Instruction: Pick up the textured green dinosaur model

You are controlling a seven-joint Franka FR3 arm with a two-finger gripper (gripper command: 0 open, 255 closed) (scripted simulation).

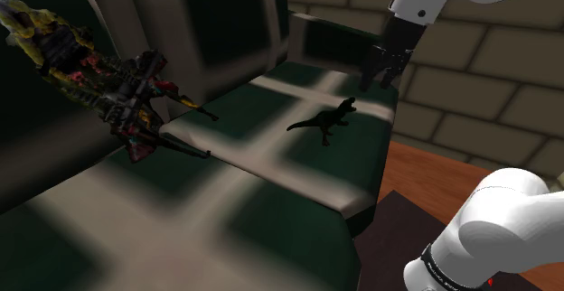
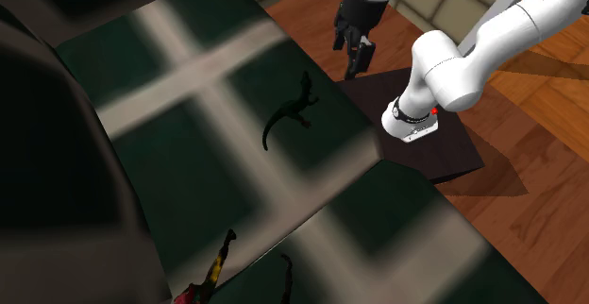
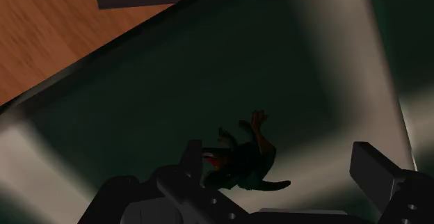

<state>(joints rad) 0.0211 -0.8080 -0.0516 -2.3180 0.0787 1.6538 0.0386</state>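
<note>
Currently the pincer (image 1: pixel 378 79) is hovering open over the sofa seat (image 1: pixel 361 158), its fingers (image 3: pixel 191 153) standing apart and touching nothing. The dark green dinosaur (image 1: pixel 325 119) is resting on the seat below, sitting nearer one finger. Its head-to-tail line seems to be running finger to finger, so a wrist turn is likely needed.

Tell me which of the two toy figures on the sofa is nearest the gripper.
The small dark green dinosaur, standing close by the gripper. The bigger yellow, red and black figure lies much farther away.
</note>
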